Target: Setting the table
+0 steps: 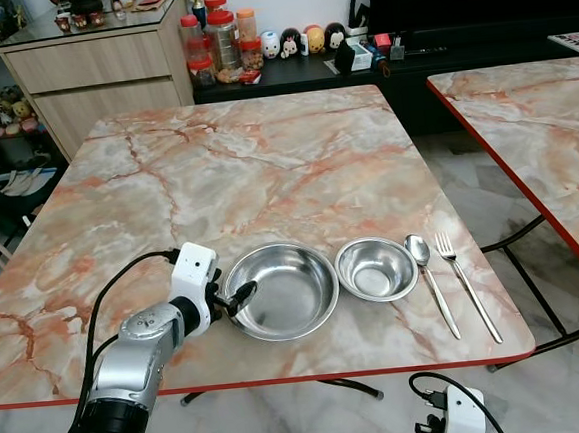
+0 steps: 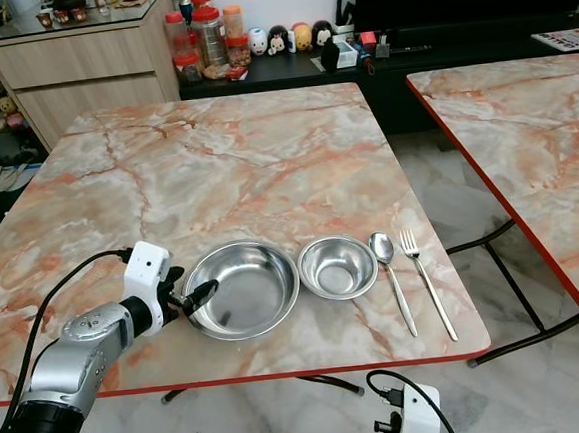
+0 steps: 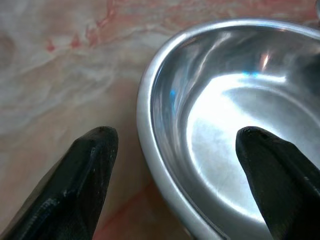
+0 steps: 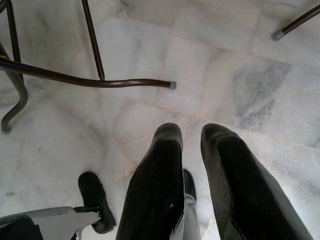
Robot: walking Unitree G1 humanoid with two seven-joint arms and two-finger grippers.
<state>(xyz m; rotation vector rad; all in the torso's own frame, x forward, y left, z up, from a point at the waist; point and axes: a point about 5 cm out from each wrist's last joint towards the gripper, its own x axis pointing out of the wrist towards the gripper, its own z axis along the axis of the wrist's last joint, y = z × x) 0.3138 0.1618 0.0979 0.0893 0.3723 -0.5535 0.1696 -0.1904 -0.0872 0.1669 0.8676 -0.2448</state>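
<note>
Marble table (image 1: 264, 148): 2 steel bowls (image 1: 283, 289), nothing inside

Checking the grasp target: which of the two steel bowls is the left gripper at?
The larger steel bowl; the left gripper straddles its rim, open. The smaller bowl sits beside the spoon.

You see only part of the large steel bowl (image 3: 225, 140) in the left wrist view; the frame crops its far rim. Jar (image 1: 223, 41) labels are unreadable.
</note>
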